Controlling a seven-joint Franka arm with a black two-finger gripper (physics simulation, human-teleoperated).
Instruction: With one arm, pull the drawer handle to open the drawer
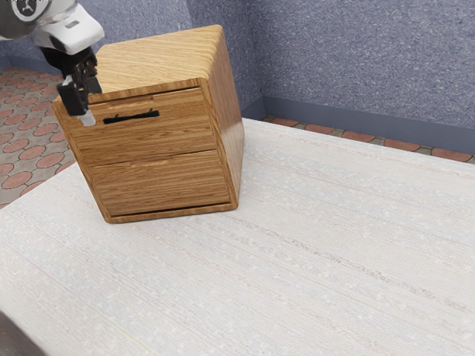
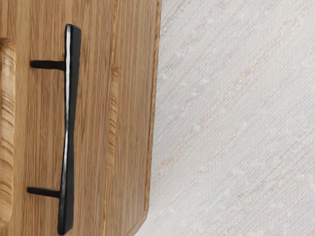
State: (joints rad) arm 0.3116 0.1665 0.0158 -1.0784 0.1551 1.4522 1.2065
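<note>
- Your fingers [image 1: 74,98] hang at the upper left of the exterior view, black and pointing down in front of the cabinet's [image 1: 167,55] upper left front corner. From this angle you cannot tell how far apart they stand.
- The handle [image 1: 131,116] is not between them. It begins just to the right of their pale tip, with a sliver of wood showing in the gap.
- Whether that tip touches the wood, you cannot tell.
- One cabinet stands on the worktop [image 1: 334,245], in the upper left part of the frame, with its front turned toward the lower left.
- Two drawer fronts, stacked: the upper drawer [image 1: 178,133] and the lower drawer [image 1: 159,182].
- One handle, a slim black bar lying level across the middle of the upper drawer front. That front sits in line with the lower one — it does not stand out.
- In the wrist view the handle [image 2: 69,128] runs from top to bottom of the frame's left side, held off the wood by two short black posts, one near the top [image 2: 47,64] and one near the bottom [image 2: 43,191].
- To the right of the cabinet's edge in that view lies pale worktop [image 2: 236,123].
- One white arm [image 1: 56,26] enters at the top left corner of the exterior view.
</note>
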